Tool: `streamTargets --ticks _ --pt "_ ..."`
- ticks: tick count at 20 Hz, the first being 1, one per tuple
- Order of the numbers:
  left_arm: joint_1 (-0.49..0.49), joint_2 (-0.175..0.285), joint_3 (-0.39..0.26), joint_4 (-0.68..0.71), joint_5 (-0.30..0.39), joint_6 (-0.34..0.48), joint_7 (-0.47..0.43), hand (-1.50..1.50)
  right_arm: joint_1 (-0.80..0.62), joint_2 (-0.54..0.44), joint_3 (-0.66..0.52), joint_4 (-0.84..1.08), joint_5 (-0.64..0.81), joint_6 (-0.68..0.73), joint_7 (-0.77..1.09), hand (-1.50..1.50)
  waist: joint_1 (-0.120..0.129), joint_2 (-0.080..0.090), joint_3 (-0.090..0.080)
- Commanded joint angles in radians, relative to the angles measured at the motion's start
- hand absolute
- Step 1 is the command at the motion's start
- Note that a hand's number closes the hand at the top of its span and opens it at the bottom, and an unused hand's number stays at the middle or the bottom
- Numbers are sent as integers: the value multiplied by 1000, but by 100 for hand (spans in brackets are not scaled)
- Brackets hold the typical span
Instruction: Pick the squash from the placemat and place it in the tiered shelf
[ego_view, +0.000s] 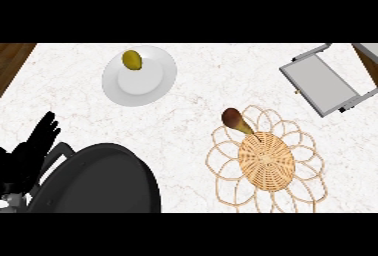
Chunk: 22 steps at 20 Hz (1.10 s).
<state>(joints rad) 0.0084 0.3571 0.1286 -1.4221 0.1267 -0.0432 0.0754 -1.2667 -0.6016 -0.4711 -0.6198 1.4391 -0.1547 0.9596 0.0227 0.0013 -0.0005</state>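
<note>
One hand only shows: the left hand (35, 142), black, at the view's left edge, its fingers straight and pointing up, touching nothing and holding nothing; it is resting. The right hand is out of view. Just beside the left hand, at the lower left, a big dark rounded shape (100, 182) covers part of the tabletop (192, 100); it is a pan with a handle. Farther out, near the top, a white plate (148, 82) carries a small yellow-green fruit (132, 60) near its upper rim. To the right lies the woven placemat (267, 160), a tight round middle with looped petals around it. The squash (238, 121) lies on its upper left loops, darker bulb to the upper left, paler neck pointing toward the mat's middle. The grey shelf (322, 82) stands at the upper right, set at a slant, well apart from the mat. By this, the task looks to be at its start: the squash is untouched, and the pick is the step in hand. The next move calls for a hand over the mat, likely the right one, since squash and shelf both lie on that side. It would come down with fingers apart and close across the squash's body before any lift toward the shelf.
</note>
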Motion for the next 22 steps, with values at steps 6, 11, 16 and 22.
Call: streamTargets --ticks 6,11,16,22 --pt "5 -41 -8 -7 -18 24 17 0 84 -7 -17 46 -67 -143 -97 -150 -6 4 1" --pt "-7 -47 -13 22 -22 5 6 0 28 -31 -37 37 -118 -181 -109 -150 -6 4 1" --pt "-36 -10 29 67 -12 -11 10 0 57 24 -98 -79 -241 -225 -112 -150 -24 -1 0" --pt "19 -8 42 27 -1 -27 5 0 89 37 -113 -259 -327 -262 -129 -150 -29 -6 0"
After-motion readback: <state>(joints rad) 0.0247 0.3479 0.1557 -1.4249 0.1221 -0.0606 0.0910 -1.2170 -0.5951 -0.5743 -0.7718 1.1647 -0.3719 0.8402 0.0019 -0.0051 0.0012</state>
